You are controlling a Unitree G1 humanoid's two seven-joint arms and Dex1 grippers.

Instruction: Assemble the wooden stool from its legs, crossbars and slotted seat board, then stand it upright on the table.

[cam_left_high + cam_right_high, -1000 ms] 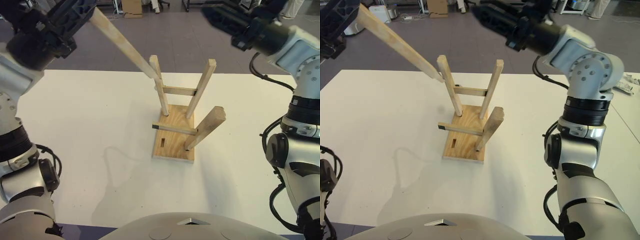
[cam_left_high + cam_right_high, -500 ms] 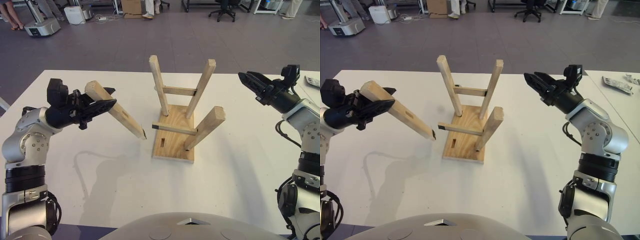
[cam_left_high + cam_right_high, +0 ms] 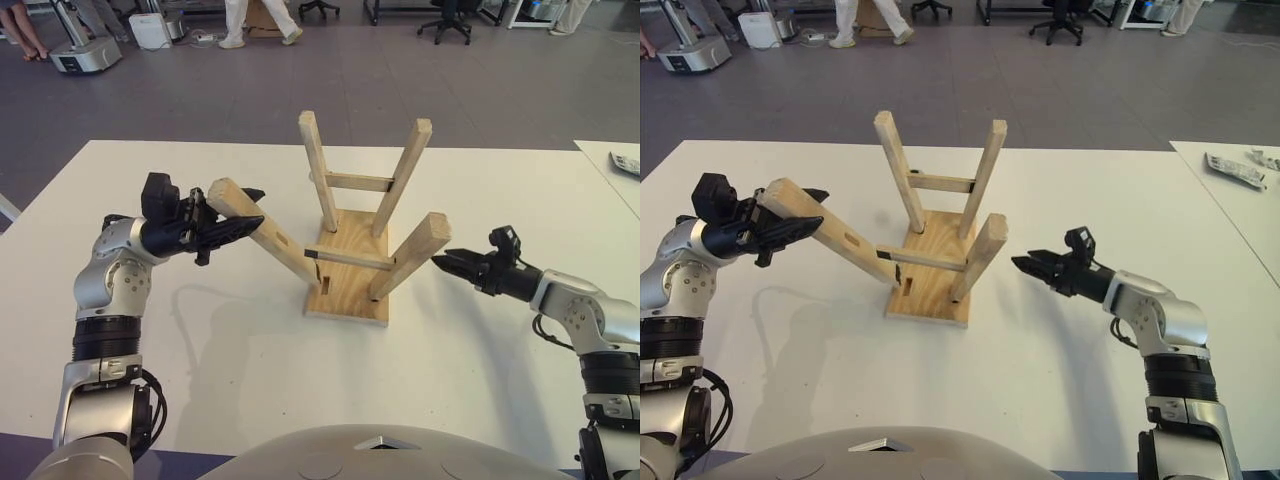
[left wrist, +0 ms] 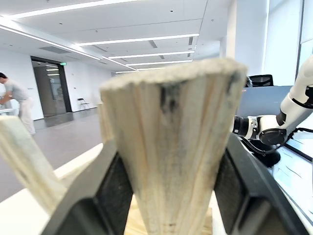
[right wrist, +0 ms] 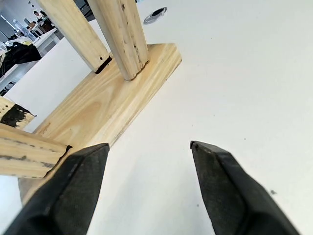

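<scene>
Upturned on the white counter (image 3: 200, 380), between the two sets of jaws: seat board (image 3: 350, 305) with three legs (image 3: 318, 170) and two crossbars (image 3: 358, 182) fitted. Fourth leg (image 3: 275, 245) clamped in left gripper (image 3: 250, 207) jaws, tip at board's edge. Right gripper (image 3: 442, 260) jaws apart, near a fitted leg.

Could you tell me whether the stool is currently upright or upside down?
Upside down: the seat board lies flat on the table with three legs pointing up.
</scene>
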